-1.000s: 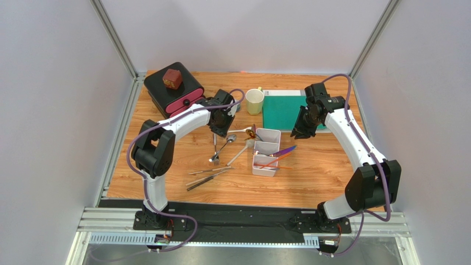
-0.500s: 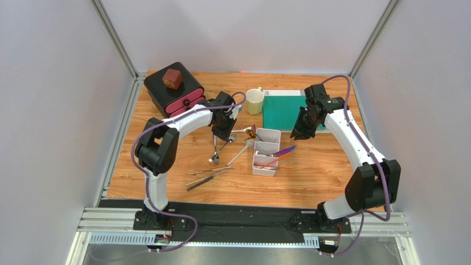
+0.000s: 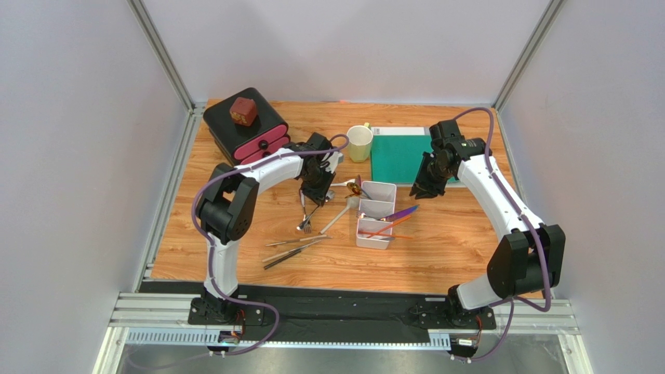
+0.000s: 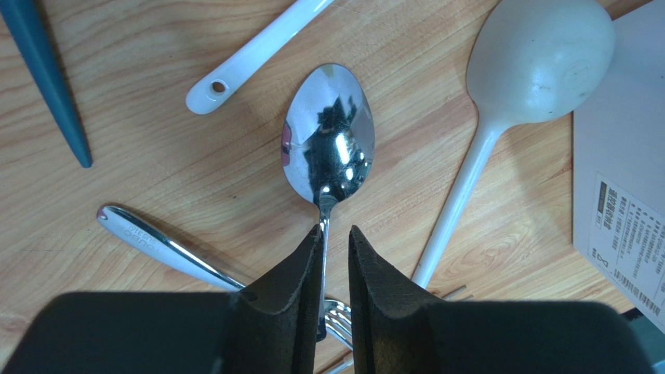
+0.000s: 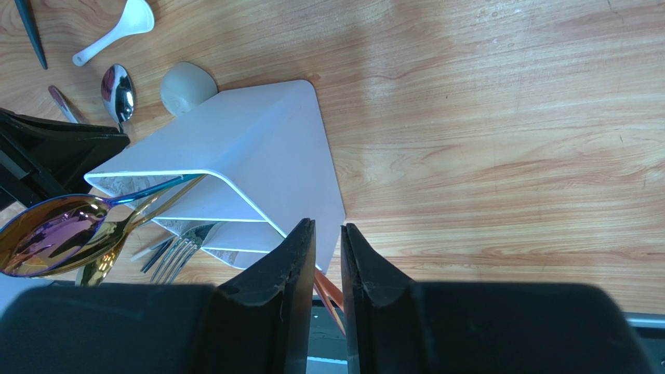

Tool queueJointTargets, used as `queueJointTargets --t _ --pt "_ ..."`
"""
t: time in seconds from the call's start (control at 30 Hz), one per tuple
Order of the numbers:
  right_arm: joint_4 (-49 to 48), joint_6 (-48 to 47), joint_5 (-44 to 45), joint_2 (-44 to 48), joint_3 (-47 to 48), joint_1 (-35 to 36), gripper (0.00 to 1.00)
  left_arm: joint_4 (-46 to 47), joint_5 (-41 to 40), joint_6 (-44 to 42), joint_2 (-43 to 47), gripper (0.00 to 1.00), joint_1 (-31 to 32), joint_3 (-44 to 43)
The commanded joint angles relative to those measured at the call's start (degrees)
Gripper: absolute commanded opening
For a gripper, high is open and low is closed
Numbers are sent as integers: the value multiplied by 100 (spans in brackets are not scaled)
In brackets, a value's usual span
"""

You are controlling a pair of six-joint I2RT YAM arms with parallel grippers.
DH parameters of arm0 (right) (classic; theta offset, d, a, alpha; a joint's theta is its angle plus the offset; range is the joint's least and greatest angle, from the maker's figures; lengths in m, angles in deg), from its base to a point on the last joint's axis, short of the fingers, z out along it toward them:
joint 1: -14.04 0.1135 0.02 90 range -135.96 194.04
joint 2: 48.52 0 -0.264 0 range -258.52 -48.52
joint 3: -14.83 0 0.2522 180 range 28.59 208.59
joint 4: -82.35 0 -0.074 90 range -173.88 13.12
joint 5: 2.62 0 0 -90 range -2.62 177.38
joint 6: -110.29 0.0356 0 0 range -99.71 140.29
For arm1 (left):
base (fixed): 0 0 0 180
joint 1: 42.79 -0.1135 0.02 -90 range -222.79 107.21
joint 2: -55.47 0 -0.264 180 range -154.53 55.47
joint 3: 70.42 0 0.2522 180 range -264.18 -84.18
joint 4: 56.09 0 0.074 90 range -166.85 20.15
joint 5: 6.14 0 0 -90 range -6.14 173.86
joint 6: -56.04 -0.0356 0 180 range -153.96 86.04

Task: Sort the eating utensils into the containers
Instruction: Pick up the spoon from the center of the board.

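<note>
While poised low just left of the small white plastic divided tray [image 3: 377,209], straddles the thin handle of a polished silver metal spoon [image 4: 328,136] with the left hand [image 4: 334,234]. Fingers [image 4: 290,273] only narrowly spread, with a sliver of gap on the handle's right side, so no firm pinch to be seen. Lying flat on the brown wooden counter [image 3: 453,241], that spoon, bowl end nearer the tray.

Just beside the tray's left wall, a pale off-white plastic spoon [image 4: 538,58]. Also left of the tray: a glossy white spoon handle with a hole [image 4: 257,51], a dark blue tapered handle [image 4: 47,78], a second silver handle [image 4: 156,245] and silver fork tines [image 4: 339,315] beneath the hand.

Hovering right of the tray's far end, the right hand [image 5: 328,226], fingers slightly apart, pinching nothing.

Overhanging the tray's rim: an iridescent purple spoon [image 5: 47,234], a gold spoon [image 5: 101,261], a silver fork [image 5: 176,253] and orange-brown sticks [image 5: 328,292]. Cannot tell which compartment holds each.

Near-left of the tray, several slim loose utensils [image 3: 293,248] on the counter.
</note>
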Motion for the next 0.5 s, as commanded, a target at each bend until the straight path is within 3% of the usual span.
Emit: queueJointTargets --t 0.0,0.47 --pt "-283 3 -90 187 93 -19 23 -126 246 -99 -126 24 3 -136" --pt "-327 12 -117 196 102 -37 23 -319 150 -55 -398 23 3 -285"
